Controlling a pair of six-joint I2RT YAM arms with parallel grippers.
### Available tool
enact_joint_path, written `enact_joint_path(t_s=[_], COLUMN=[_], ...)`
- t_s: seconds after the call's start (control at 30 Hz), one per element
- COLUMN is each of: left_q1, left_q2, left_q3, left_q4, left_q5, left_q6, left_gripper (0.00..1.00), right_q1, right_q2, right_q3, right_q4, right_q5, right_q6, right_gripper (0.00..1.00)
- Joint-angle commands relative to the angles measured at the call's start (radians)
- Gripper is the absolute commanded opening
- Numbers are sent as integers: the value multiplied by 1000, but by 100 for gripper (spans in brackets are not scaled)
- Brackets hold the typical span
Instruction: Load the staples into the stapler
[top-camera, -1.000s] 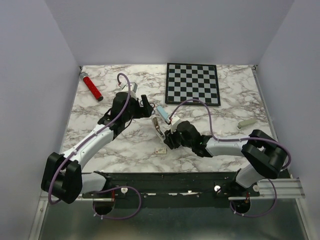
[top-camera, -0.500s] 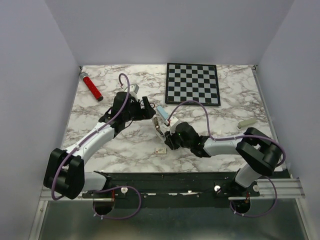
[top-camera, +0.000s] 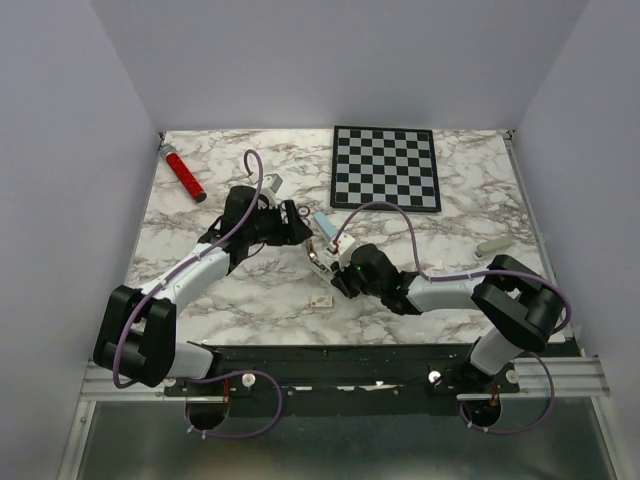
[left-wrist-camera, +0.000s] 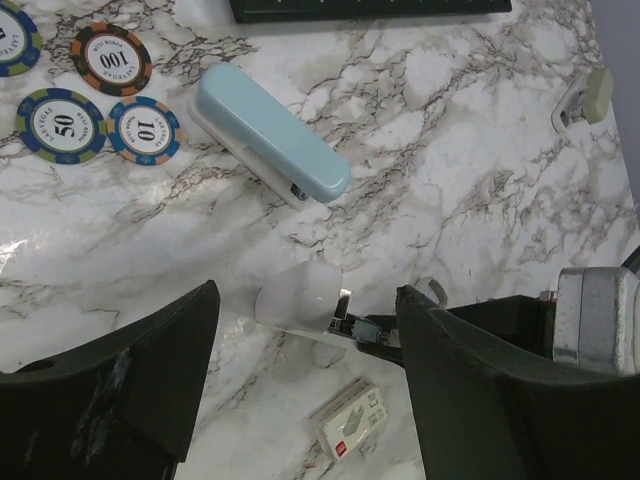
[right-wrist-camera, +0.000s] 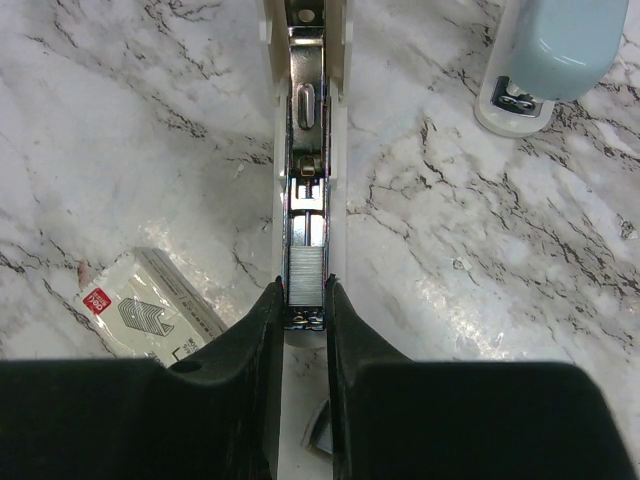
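Marble table (top-camera: 200, 275), and the stapler (right-wrist-camera: 305, 150) lies swung open near its middle. The right gripper (right-wrist-camera: 303, 300) is closed tight on its white base, with the staples (right-wrist-camera: 305, 272) sitting in the metal channel between the fingertips. The left gripper (left-wrist-camera: 305, 300) hovers nearby, spread wide, holding nothing.

Shelled in white along the long links of the left arm (top-camera: 190, 272) and right arm (top-camera: 440, 293); jointed with bulky black housings, largest at the shoulders; trailed by a purple cable (top-camera: 260, 178) looping off each one; tipped with broad black fingers (left-wrist-camera: 110, 400) on the left gripper (left-wrist-camera: 305, 300), dull and scuffed grey; narrower, smoother black fingers (right-wrist-camera: 250, 340) with rounded edges on the right gripper (right-wrist-camera: 304, 290).
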Motion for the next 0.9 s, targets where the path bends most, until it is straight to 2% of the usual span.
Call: enact_joint_path(t_s=[0.0, 0.27, 0.47, 0.87], left_q1=[28, 49, 49, 43], left_q2=[-3, 5, 28, 75], left_q3=[-64, -98, -89, -46], left_q4=[90, 164, 176, 56], left_q5=[100, 120, 133, 119], left_q6=[24, -6, 7, 64], left_gripper=[77, 67, 56, 34], right_q1=[5, 5, 6, 6], right_q2=[10, 30, 36, 29], right_q3=[19, 38, 47, 48], right_q4=[23, 13, 12, 15], right_q5=[-5, -16, -22, -17], right_q6=[-45, -59, -59, -59], right_gripper=[1, 1, 1, 1])
